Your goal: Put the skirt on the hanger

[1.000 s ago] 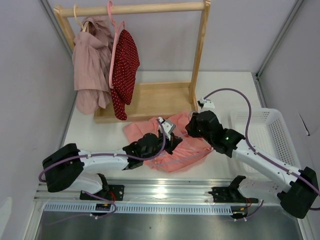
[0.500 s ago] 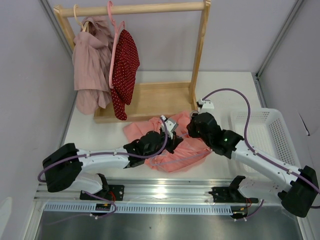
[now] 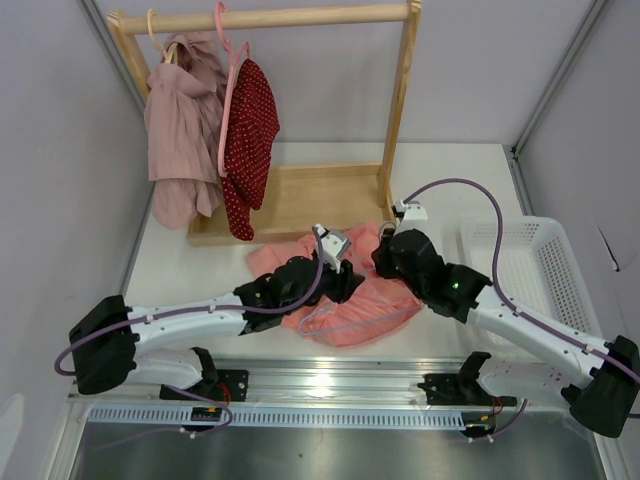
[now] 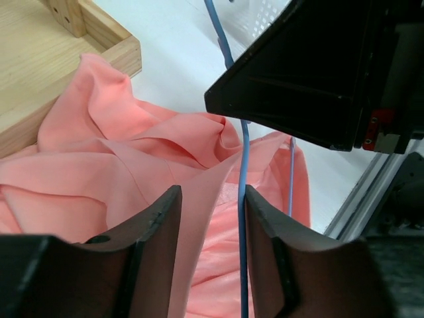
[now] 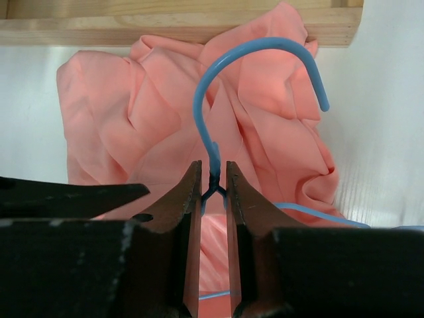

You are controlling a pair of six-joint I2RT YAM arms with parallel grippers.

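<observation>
The salmon-pink skirt (image 3: 352, 308) lies crumpled on the table in front of the wooden rack. The light-blue wire hanger (image 5: 258, 43) is held above it, hook pointing toward the rack. My right gripper (image 5: 213, 169) is shut on the hanger's twisted neck just below the hook. My left gripper (image 4: 211, 199) is open over the skirt (image 4: 132, 165). A raised fold of fabric and one blue hanger wire (image 4: 242, 152) run between its fingers, the wire close to the right finger. In the top view the left gripper (image 3: 343, 270) and the right gripper (image 3: 385, 255) sit close together over the skirt.
The wooden rack's base (image 3: 300, 200) lies just behind the skirt. From its rail hang a dusty mauve garment (image 3: 180, 130) and a dark red dotted garment (image 3: 250, 140) on a pink hanger (image 3: 228, 60). A white basket (image 3: 530, 270) stands at the right.
My left gripper's jaws have opened and released the skirt fabric, and the left gripper has risen slightly. The right gripper keeps its hold on the hanger.
</observation>
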